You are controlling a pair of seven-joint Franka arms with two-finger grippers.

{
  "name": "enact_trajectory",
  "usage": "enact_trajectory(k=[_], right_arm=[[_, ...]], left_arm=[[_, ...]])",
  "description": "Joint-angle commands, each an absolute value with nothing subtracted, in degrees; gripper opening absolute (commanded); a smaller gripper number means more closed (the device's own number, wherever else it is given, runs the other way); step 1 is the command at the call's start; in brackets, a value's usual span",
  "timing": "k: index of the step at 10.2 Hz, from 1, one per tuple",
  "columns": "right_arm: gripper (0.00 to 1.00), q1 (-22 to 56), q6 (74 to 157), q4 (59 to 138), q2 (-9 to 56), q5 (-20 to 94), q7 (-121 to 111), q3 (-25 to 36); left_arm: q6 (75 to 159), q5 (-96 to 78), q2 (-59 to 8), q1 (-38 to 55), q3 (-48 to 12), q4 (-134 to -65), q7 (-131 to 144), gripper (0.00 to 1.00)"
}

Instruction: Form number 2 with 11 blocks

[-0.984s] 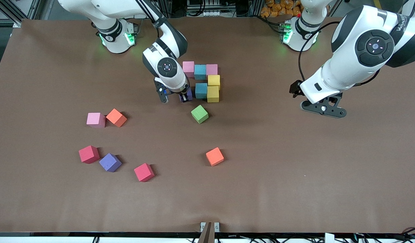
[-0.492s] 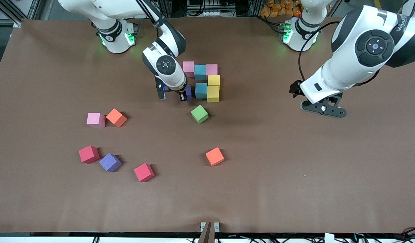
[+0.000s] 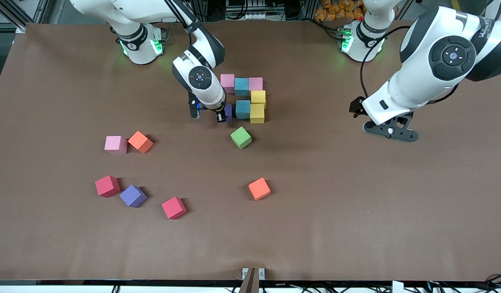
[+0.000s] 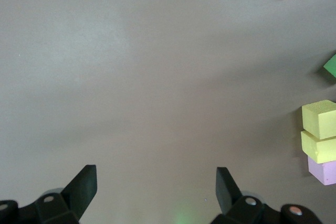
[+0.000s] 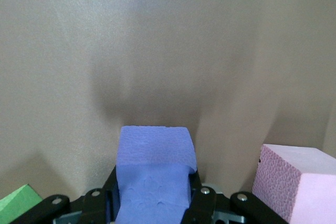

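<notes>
The right gripper (image 3: 224, 115) has its jaws clamped on a purple cube (image 5: 152, 174), just beside six placed cubes: two pink, two light blue (image 3: 242, 109), two yellow. The left gripper (image 4: 155, 190) hovers with jaws spread wide and empty, waiting. Scattered loose: one green cube (image 3: 241, 137), two orange, one pink, one purple, two red.

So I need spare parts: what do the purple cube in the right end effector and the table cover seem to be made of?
The purple cube looks like matte foam: a fine grainy, pitted surface with no shine and soft edges. The table cover looks like brown paper or thin matte sheet, smooth and flat; which one I cannot tell.
</notes>
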State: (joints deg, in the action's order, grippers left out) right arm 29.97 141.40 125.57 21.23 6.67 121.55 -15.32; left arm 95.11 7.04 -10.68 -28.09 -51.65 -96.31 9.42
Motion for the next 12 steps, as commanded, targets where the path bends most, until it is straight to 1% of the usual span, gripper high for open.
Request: enact_trajectory(k=[1,4,6,8,10,11,12], right_arm=[[0.0,29.4,143.0,127.3,19.7,7.6,123.7,-16.8],[0.0,29.2,143.5,127.1,19.7,7.6,123.7,-16.8],[0.0,29.0,143.9,127.1,19.9,7.6,123.7,-16.9],[0.0,29.0,144.6,127.1,20.0,7.6,123.8,-17.0],[0.0,29.0,145.3,127.1,20.1,7.6,124.5,-17.2],[0.0,29.0,145.5,127.1,20.4,7.6,124.5,-17.3],[0.0,29.0,145.5,127.1,20.5,7.6,124.6,-17.4]], left_arm=[[101.5,5.5,-12.8,-27.9,-52.2,-96.2,9.6,1.0],[106.3,6.1,-17.4,-24.3,-52.2,-96.2,9.4,1.0],[108.3,7.5,-18.4,-20.6,-52.1,-96.2,9.5,1.0],[115.5,9.3,-21.0,-17.1,-52.0,-96.2,9.8,1.0],[121.9,13.2,-25.0,-12.9,-51.2,-96.3,11.1,1.0],[126.2,14.3,-27.1,-8.4,-48.2,-96.3,14.1,1.0],[129.3,15.0,-27.9,-2.7,-44.2,-96.3,19.5,1.0]])
